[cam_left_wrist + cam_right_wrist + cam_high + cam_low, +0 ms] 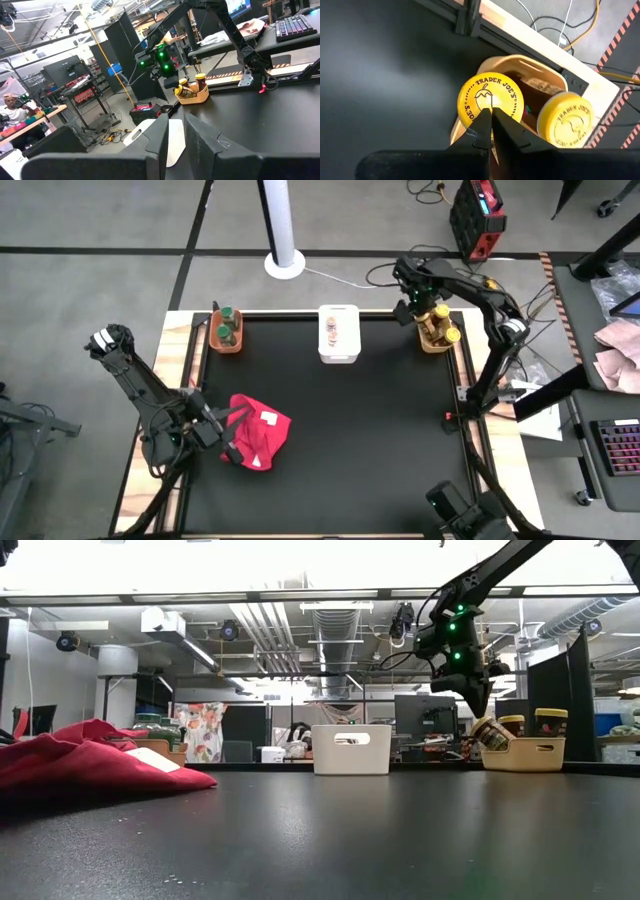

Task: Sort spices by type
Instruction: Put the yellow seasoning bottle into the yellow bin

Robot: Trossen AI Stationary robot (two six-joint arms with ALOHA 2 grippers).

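Two yellow-lidded spice jars sit in yellow bin at table's far right corner. Right gripper hovers above w/ fingers pressed together, holding nothing. Left gripper, nearly closed & empty, by red cloth. Jars prob light, rigid, smooth; best pinched across lid rim.

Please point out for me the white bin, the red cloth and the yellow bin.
white bin (339, 353): high view, on its near rim.
red cloth (262, 442): high view, on the middle of its folds.
yellow bin (522, 754): low view, on its front wall.
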